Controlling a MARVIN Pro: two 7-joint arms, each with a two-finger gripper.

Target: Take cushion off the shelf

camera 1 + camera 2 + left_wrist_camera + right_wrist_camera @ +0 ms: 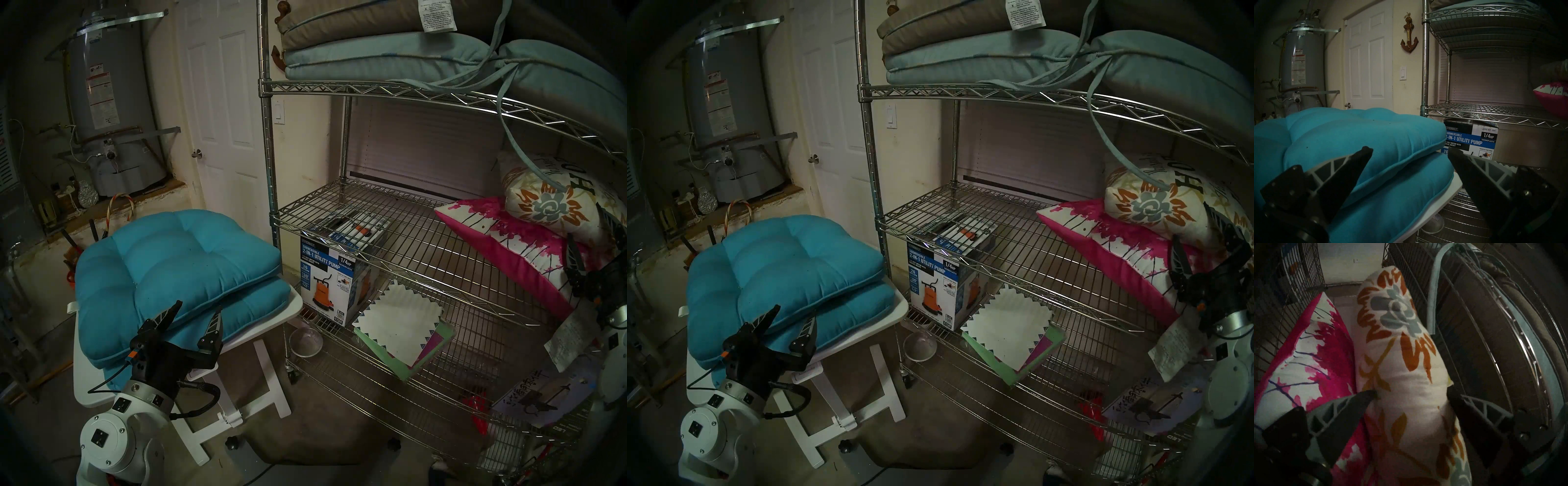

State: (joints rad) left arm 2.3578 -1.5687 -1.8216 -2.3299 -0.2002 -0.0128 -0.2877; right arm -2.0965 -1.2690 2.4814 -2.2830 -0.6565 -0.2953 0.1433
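Right gripper (1412,392), spread wide, straddles the floral cushion (1403,361), whose long axis runs away along the shelf (390,217).

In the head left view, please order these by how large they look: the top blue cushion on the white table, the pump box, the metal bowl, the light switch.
Largest to smallest, as they look:
1. Blue cushion, though it is also nearer the camera
2. Pump box
3. Metal bowl
4. Light switch, which is also farthest away
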